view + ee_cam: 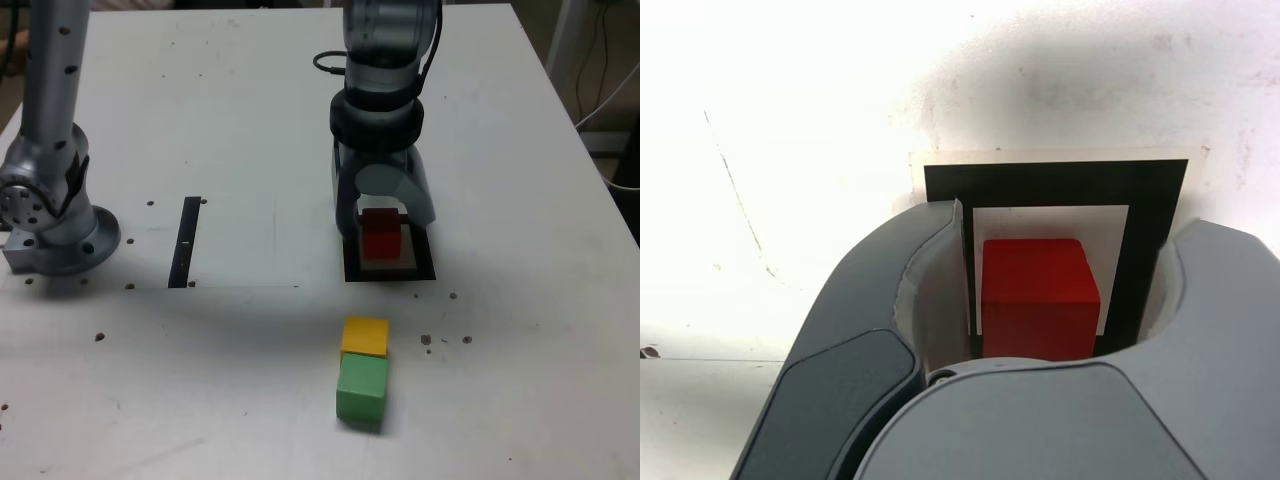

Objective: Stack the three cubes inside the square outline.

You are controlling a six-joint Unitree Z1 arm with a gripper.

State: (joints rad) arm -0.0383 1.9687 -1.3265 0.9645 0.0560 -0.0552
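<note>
Your gripper (1040, 290) stands parted around the red cube (381, 234) in the square outline (427, 270) – seemingly not touching – yellow cube (365, 334) and green cube (361, 388) touching nearby.

White table (250, 120) — black strip (185, 242), square outline (423, 268) holding red cube (381, 234); yellow cube (365, 335) touching green cube (361, 388).

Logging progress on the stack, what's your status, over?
Fingers open around red cube, gaps both sides. Cube sits inside square outline. Yellow cube and green cube waiting, touching. Nothing in the way.
</note>
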